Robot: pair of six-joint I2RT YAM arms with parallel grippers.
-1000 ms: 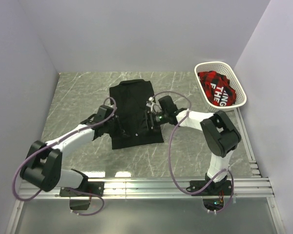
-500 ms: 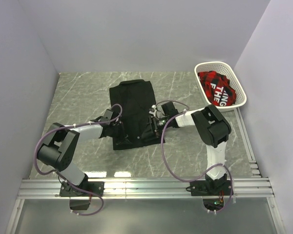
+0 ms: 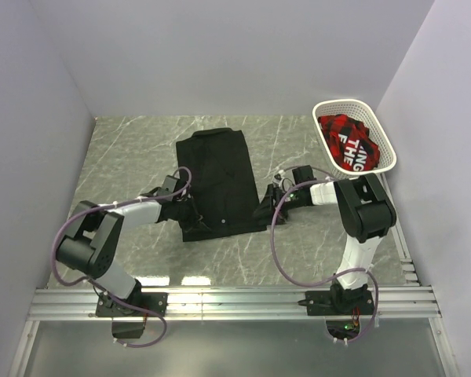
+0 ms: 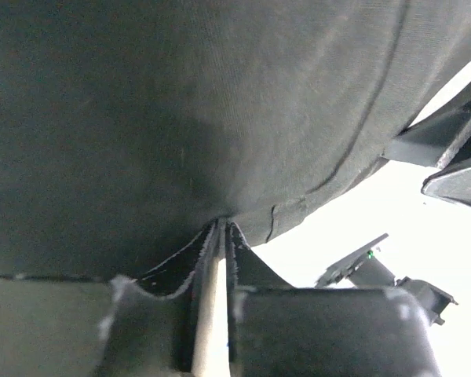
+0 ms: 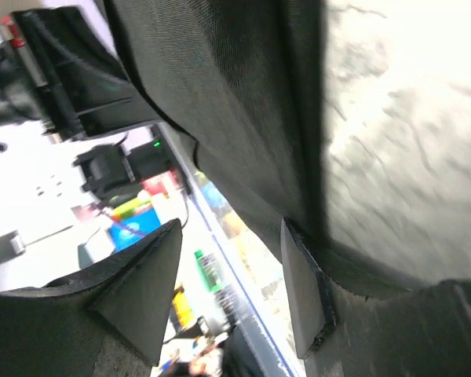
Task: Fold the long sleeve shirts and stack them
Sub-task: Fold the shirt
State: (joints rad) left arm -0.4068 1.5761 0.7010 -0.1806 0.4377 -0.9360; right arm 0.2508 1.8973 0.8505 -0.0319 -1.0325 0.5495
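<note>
Item: black shirt [image 3: 218, 174], flat, mid-desk [image 3: 125, 157]. Probably soft, light, limp. Left tool [image 3: 191, 219] pinches its near-left hem; right tool [image 3: 266, 209] gapes beside the near-right corner. I favour gripping hem corners.

Shirt [image 3: 220, 184], basket [image 3: 383, 149] on marble table [image 3: 133, 149]

Robot lab test cell, not a home. Plain blank walls [image 3: 220, 55] box in a marble-pattern tabletop [image 3: 125, 149] on three sides. Aluminium rail frame [image 3: 235, 302] at 6 o'clock. Left arm [image 3: 133, 210] bolted at 7, right arm [image 3: 365, 208] at 5, purple cables [image 3: 272, 236] hanging loose. White basket [image 3: 334, 104] at 2.
</note>
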